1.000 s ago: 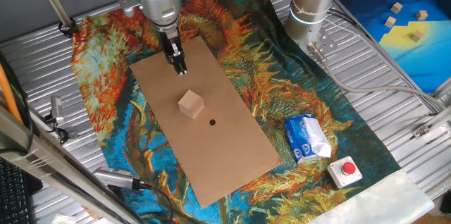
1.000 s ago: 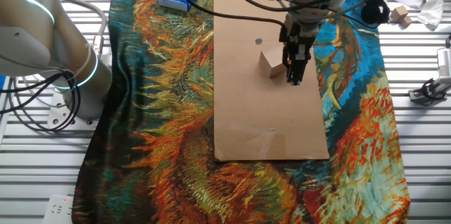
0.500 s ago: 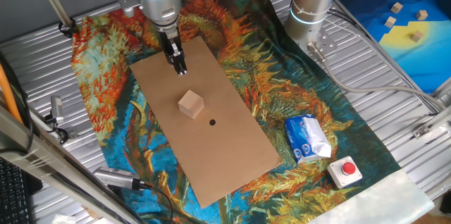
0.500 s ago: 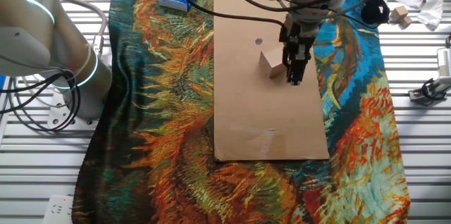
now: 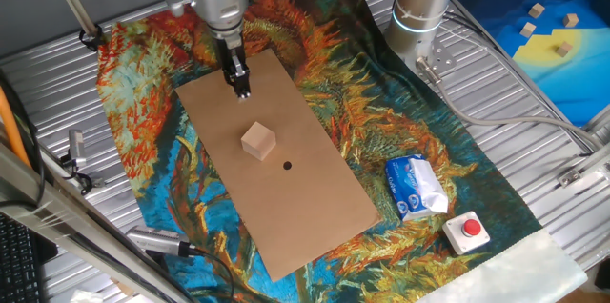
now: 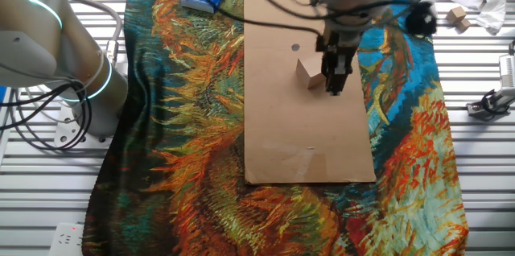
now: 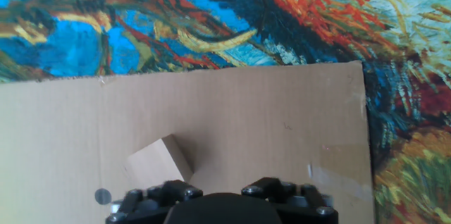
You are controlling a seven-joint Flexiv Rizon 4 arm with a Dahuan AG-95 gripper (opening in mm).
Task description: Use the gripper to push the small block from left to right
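The small block (image 5: 257, 140) is a light-tan wooden cube lying on a brown cardboard sheet (image 5: 315, 208). It also shows in the other fixed view (image 6: 308, 72) and at the lower left of the hand view (image 7: 158, 165). My gripper (image 5: 241, 86) is a narrow black tip with the fingers together, holding nothing. It hovers over the far end of the cardboard, apart from the block. In the other fixed view the gripper (image 6: 334, 85) stands just right of the block. In the hand view both black fingertips show at the bottom edge.
A black dot (image 5: 287, 164) marks the cardboard just to the front right of the block. A white-and-blue carton (image 5: 415, 187) and a red button (image 5: 470, 230) lie on the patterned cloth. A second silver arm column (image 5: 424, 3) stands at the back. Tiny cubes (image 5: 534, 12) lie on a blue-yellow sheet.
The gripper has barely moved. The block has not moved.
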